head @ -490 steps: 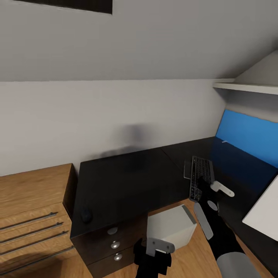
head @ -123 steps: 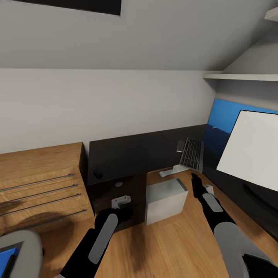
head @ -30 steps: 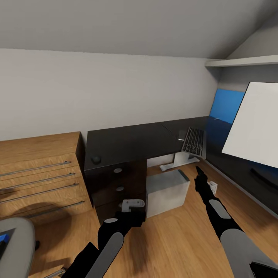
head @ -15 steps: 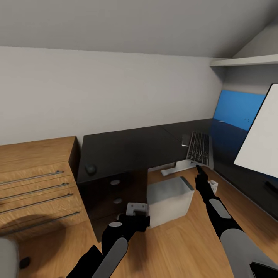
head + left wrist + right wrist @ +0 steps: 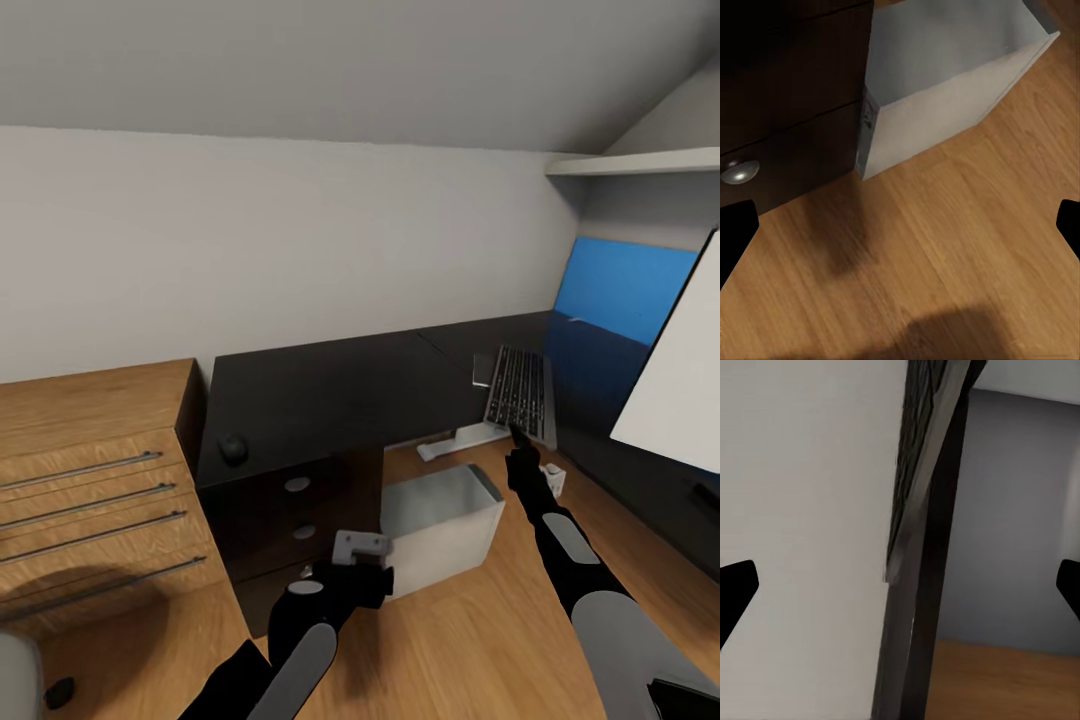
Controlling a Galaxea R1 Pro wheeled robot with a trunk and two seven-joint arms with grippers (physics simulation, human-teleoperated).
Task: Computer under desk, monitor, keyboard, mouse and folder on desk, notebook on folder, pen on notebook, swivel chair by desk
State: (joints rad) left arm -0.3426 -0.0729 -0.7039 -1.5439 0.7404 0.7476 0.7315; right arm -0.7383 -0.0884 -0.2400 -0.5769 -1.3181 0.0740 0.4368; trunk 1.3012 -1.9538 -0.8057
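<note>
Apparently mid keyboard step: right gripper (image 5: 517, 437) spread open, empty, just short of keyboard (image 5: 519, 391) overhanging desk (image 5: 340, 385) edge ahead. Left gripper (image 5: 352, 565) open above floor beside computer (image 5: 440, 515). Next: needed keyboard pushed fully onto desk.

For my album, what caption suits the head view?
Robot faces a black desk holding keyboard and mouse, computer on the floor beneath.
</note>
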